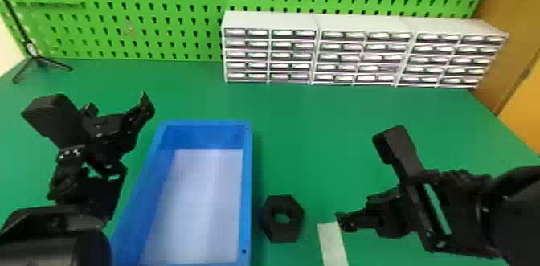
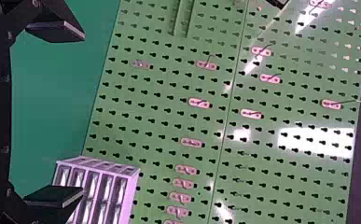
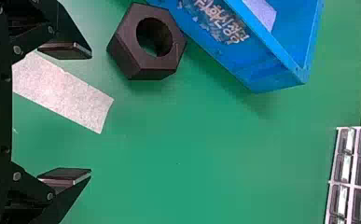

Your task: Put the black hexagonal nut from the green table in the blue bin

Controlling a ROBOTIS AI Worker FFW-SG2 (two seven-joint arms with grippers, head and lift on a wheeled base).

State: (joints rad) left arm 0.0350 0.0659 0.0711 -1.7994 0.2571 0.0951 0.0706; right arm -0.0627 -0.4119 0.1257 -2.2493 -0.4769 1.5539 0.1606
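The black hexagonal nut [image 1: 282, 219] lies flat on the green table [image 1: 321, 136], just right of the blue bin [image 1: 248, 189]. My right gripper [image 1: 345, 222] is to the right of the nut, not touching it. In the right wrist view my right gripper [image 3: 78, 114] stands open with nothing between its fingers; the nut [image 3: 130, 58] is beyond one fingertip, beside the bin [image 3: 262, 60]. My left gripper [image 1: 146, 106] is parked left of the bin's far end. The left wrist view has my left gripper [image 2: 71, 114] open, facing the pegboard.
A pale tape strip [image 1: 332, 245] lies on the table between the nut and my right gripper. White drawer cabinets [image 1: 361, 56] stand along the back before a green pegboard [image 1: 152, 12]. A small black tripod [image 1: 36, 59] stands at the far left.
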